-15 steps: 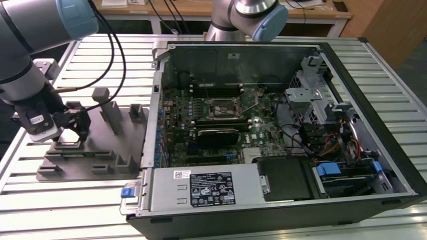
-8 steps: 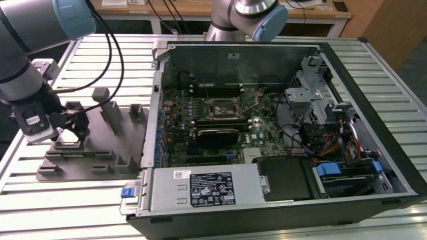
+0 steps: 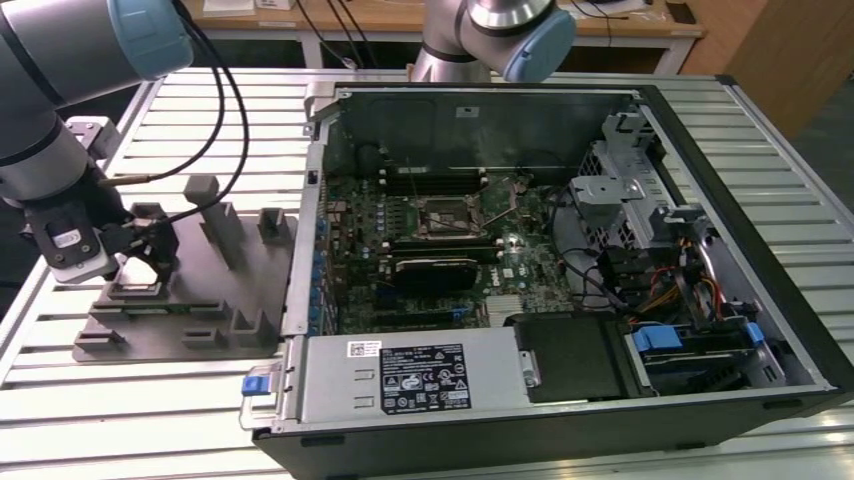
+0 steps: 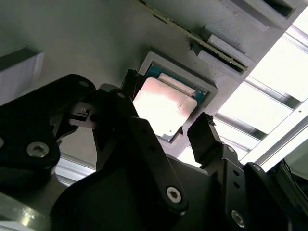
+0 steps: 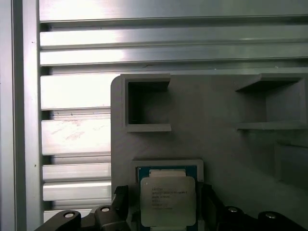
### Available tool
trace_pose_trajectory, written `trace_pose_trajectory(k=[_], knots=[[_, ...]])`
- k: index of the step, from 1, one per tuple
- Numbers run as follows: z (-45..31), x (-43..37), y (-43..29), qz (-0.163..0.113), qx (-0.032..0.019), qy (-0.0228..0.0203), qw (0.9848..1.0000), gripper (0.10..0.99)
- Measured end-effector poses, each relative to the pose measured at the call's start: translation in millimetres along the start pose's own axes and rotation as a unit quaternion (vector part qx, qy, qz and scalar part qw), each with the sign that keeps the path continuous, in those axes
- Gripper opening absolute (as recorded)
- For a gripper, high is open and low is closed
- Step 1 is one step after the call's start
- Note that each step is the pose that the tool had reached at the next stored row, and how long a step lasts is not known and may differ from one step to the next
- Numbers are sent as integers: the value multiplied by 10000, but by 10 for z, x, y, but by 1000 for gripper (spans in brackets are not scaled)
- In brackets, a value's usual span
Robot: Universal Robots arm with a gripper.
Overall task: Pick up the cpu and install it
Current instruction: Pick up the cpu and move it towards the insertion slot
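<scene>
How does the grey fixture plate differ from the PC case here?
Colour: the fixture plate is grey; the PC case is black.
Shape: the plate is a low slab with upright posts; the case is a larger, deep open box.
Contents: the plate holds the cpu in a pocket, the open gripper straddling it; the case holds a motherboard and cables.
Both rest on the slatted table.

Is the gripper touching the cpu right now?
Apart. In the first wrist view, a strip of grey fixture shows between each finger and the cpu.
</scene>
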State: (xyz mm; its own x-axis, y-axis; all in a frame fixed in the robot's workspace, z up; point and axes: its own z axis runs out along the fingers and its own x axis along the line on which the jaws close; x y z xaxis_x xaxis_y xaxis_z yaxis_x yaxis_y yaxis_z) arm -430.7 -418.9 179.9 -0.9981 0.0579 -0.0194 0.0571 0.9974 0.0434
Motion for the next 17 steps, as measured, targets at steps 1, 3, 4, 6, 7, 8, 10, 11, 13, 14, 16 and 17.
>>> trace_pose_trajectory(k=[1,3,4,6,7,8,10,11,13,14,16,17], knots=[[0,0,0,0,0,0,10000,706],[0,0,0,1,0,0,10000,690],[0,0,0,1,0,0,10000,627],[0,0,0,1,0,0,10000,565],[0,0,0,1,0,0,10000,565],[0,0,0,2,0,0,10000,545],[0,0,1,2,0,0,10000,545],[0,0,0,2,0,0,10000,545],[0,0,1,2,0,0,10000,545],[-1,0,1,2,0,0,10000,545],[-14,0,1,2,0,1,10000,545],[-22,0,2,3,0,0,10000,545]])
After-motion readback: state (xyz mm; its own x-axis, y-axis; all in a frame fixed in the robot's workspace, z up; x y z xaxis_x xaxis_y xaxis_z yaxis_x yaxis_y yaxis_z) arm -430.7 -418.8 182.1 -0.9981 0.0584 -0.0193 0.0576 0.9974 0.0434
